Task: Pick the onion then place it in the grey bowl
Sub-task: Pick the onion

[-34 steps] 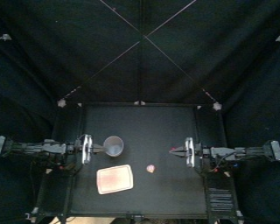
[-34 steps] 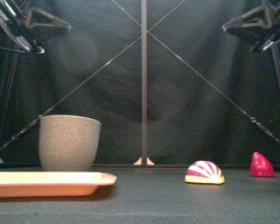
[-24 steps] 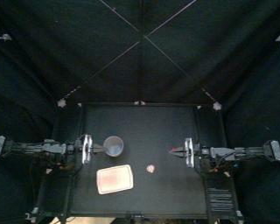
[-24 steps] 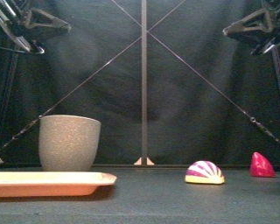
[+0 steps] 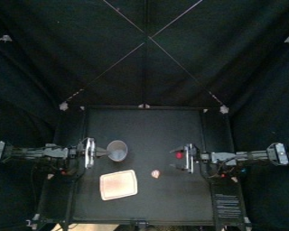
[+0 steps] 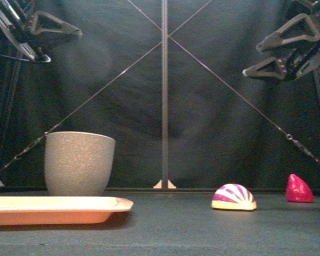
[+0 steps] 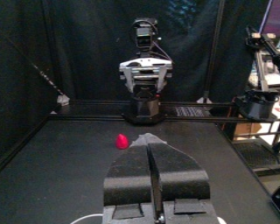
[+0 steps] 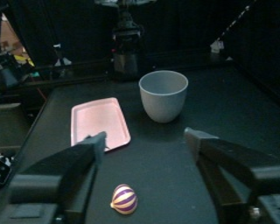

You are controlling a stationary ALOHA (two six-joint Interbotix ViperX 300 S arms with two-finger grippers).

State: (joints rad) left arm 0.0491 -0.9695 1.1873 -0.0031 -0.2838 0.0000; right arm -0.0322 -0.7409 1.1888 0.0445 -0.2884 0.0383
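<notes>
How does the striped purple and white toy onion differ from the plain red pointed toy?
The striped purple and white toy onion is a low rounded dome; the plain red pointed toy stands narrow and tapers to a tip. The onion bears stripes over a yellow base; the red toy is one colour. Both rest on the black table, untouched.

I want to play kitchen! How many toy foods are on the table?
2. The striped onion lies right of the pink tray; a small red toy stands farther right, toward the back.

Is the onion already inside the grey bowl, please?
No, the onion lies on the table, well apart from the grey bowl.
</notes>
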